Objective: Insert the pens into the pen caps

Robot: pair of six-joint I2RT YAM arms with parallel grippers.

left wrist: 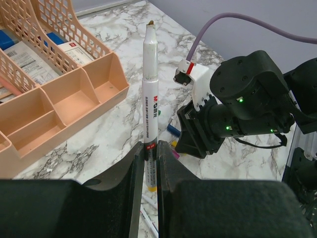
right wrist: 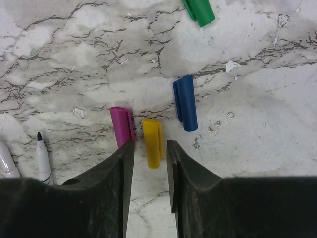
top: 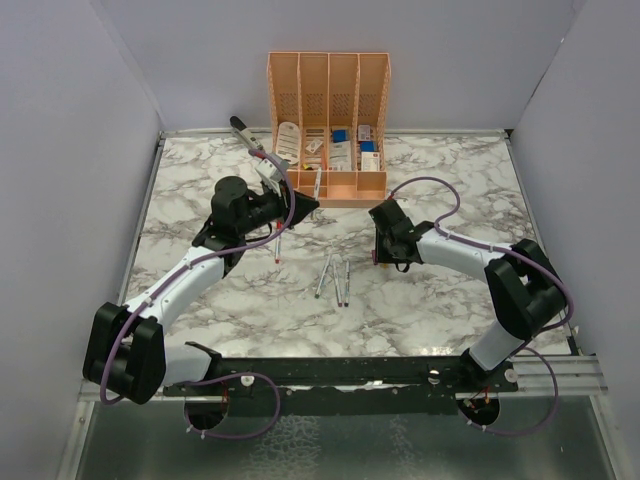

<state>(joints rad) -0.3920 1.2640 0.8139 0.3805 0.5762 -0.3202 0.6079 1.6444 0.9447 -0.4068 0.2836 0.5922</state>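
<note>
At the tabletop's [top: 430, 310] ten o'clock, the left tool [left wrist: 150, 148] is clamped on one uncapped pen [left wrist: 150, 89], its bare tip pointing away from the jaws. Loose pens [top: 335, 278] lie uncapped near the centre. Toward three o'clock, the right tool [right wrist: 149, 145] hovers with jaws parted either side of the yellow cap [right wrist: 152, 134], not gripping it. The purple cap [right wrist: 122, 126] lies at its nine o'clock, the blue cap [right wrist: 184, 101] at one, the green cap [right wrist: 199, 11] farther off. Only the red pen appears capped, so seemingly every other pairing is left to do.
</note>
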